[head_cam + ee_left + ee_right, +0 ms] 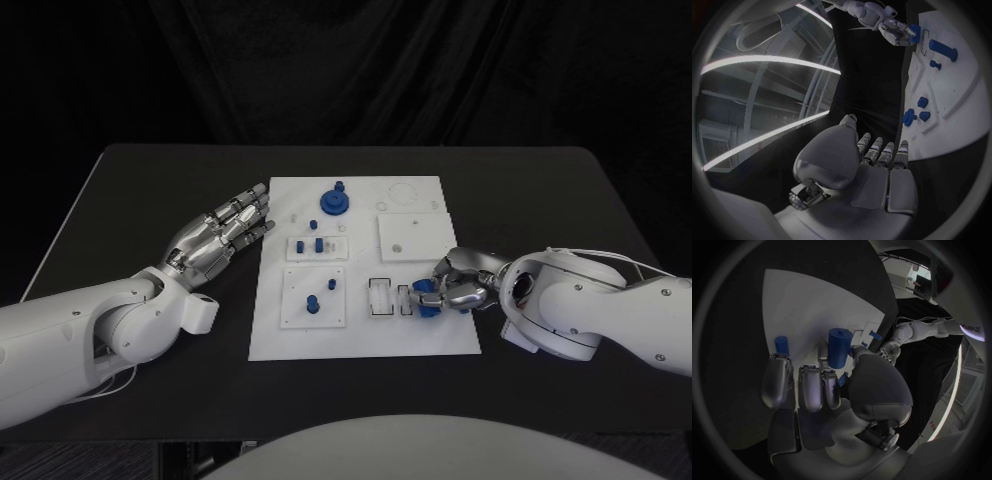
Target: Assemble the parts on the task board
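The robot's right hand (459, 287) is resting over the near right part of the flat white rectangular task board (447, 335), its silver fingers curling around a smooth blue cylindrical part (427, 297), with the thumb closing in from the other side. In the right wrist view the same blue cylinder (839, 347) is standing upright just beyond the fingertips (811, 377), touching them, and a second, smaller blue peg (782, 344) is rising just past the outermost finger. The held part is sitting beside two small clear rectangular slots (381, 297) set into the board.

The left hand (221, 236) is hovering palm-down, fingers spread and straight, holding nothing, just beside the board's left edge and apart from every part. In the left wrist view its metallic fingers (879, 150) are pointing toward the board (954, 125).

Further along the board, a round blue gear-like disc with a raised knob (335, 202) is sitting near the far edge. Two small blue pieces (313, 243) are standing on a raised square plate in the middle-left, and two more blue pegs (319, 295) are standing on the square plate nearer the robot. A plain white square plate (415, 237) is lying on the right side. The table (548, 190) beneath is matte black.
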You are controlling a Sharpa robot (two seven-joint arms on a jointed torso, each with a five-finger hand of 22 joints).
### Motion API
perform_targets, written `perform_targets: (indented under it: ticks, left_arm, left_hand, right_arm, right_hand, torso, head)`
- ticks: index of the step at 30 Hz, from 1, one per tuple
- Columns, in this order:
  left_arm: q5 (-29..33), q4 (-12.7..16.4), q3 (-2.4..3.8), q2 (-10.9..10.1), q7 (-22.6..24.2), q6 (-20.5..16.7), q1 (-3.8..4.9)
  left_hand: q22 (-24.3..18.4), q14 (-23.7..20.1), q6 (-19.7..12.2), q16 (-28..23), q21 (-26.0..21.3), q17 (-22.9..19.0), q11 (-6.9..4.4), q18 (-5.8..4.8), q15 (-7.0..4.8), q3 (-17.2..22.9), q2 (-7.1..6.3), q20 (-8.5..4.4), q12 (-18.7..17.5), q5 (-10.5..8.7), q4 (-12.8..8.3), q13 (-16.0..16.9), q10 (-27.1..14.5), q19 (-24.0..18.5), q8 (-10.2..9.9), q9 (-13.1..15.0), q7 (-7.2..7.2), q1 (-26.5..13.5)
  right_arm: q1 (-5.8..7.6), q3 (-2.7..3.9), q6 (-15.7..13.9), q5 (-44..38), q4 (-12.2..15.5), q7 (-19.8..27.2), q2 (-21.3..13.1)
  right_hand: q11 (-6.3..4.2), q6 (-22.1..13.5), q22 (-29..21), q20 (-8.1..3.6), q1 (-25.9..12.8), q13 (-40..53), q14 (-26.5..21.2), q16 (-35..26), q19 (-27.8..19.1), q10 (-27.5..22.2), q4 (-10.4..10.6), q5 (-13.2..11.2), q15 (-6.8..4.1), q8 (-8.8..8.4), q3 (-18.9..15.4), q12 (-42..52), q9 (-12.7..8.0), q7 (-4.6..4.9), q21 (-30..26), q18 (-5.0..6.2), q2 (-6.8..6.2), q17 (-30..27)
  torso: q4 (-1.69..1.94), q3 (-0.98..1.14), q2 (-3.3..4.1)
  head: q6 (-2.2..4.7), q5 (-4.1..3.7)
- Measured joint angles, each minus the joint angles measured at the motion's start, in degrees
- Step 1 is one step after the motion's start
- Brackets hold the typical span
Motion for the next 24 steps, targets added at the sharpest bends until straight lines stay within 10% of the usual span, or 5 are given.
perform_targets:
  ticks: [11,24]
  left_arm:
    - [0.0,-0.1,0.00,0.1,0.0,0.1,-0.05]
    - [0.0,-0.4,0.00,0.5,0.0,0.3,-0.11]
  left_hand:
    - [0.0,0.0,0.0,0.0,0.0,0.0,0.00,0.00,-0.01,0.0,0.00,0.00,0.0,-0.02,0.0,0.0,0.0,0.0,0.0,0.0,0.00,0.0]
    - [0.0,0.0,0.0,0.0,0.0,0.0,0.09,0.00,-0.01,0.0,0.23,0.00,0.0,-0.02,0.0,0.0,-0.1,0.0,0.0,0.0,0.00,0.2]
  right_arm:
    - [0.00,0.00,-3.5,5.5,0.1,3.0,0.6]
    - [0.00,0.00,-3.7,7.7,-1.5,3.5,3.8]
  right_hand:
    - [0.00,0.0,0.0,0.00,-0.5,0.0,-0.2,0.0,0.0,0.0,0.6,1.9,-0.16,0.00,0.6,0.0,0.4,-0.01,0.2,0.00,-0.46,0.0]
    - [0.00,-0.7,0.0,0.00,-3.2,0.0,-0.3,0.0,0.0,0.0,0.3,-7.3,-0.35,-0.37,1.9,0.0,1.4,-0.36,0.2,0.00,-0.08,0.0]
  torso:
    - [0.03,0.01,-0.01]
    - [0.03,-0.01,-0.03]
  head:
    - [-0.01,0.03]
    - [0.02,0.21]
